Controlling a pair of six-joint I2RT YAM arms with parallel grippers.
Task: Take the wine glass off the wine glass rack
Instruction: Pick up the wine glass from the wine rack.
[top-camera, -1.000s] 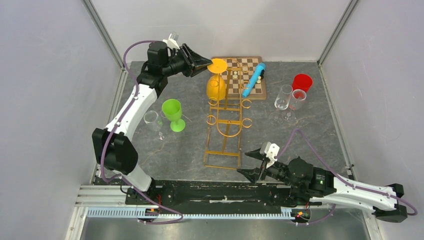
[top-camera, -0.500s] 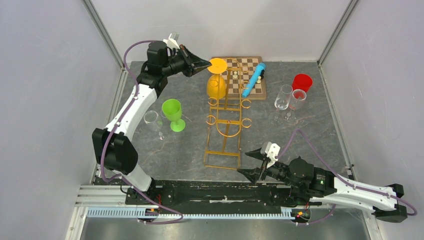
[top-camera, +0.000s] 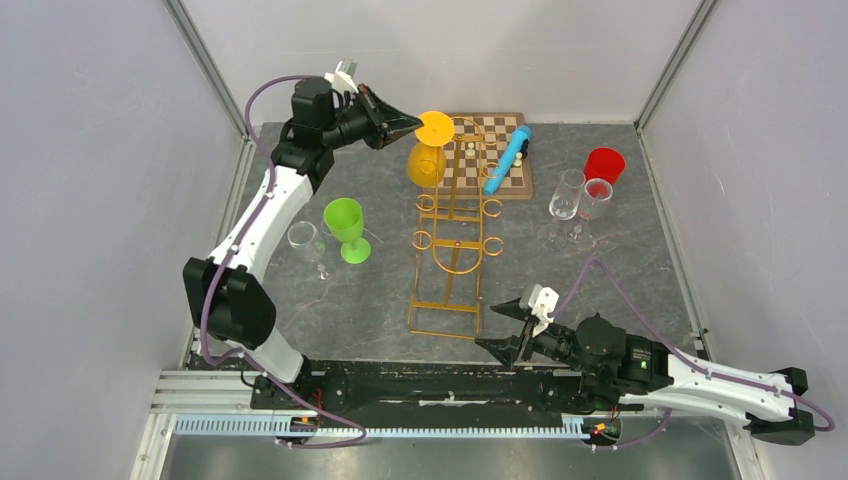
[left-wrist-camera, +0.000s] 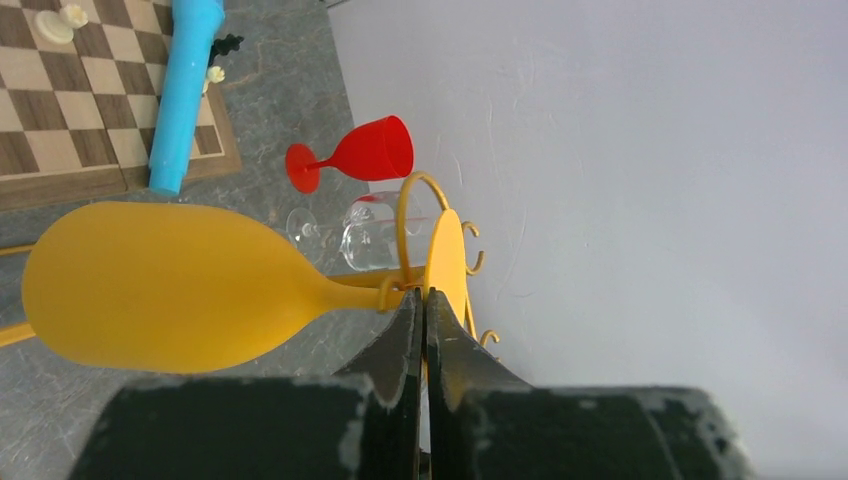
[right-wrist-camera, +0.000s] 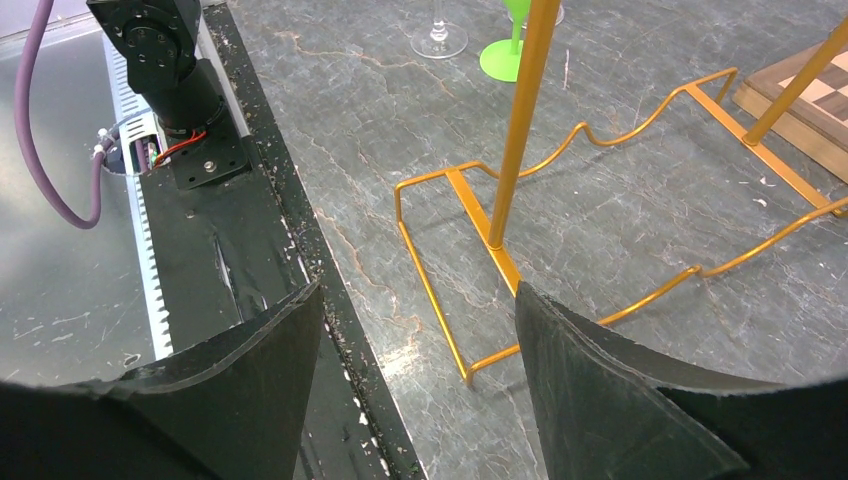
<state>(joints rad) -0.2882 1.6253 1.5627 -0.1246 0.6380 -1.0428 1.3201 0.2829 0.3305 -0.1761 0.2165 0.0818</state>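
Grey table; left arm high, fingers tight on wine glass.

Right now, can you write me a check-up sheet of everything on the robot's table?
Surface: grey marbled tabletop, no spills seen.
Job's things: yellow plastic wine glass hangs upside down, tilted, at the top of the tall gold wire rack.
Clutter: green plastic goblet, small clear glass, two clear wine glasses, red plastic goblet, wooden chessboard with a blue tube lying on it.
Grippers: left gripper shut on the yellow glass's foot; right gripper open, holding nothing, near the rack's base.
Cables: purple cables run along both arms; no snag seen.
Surroundings: plain pale walls on three sides.
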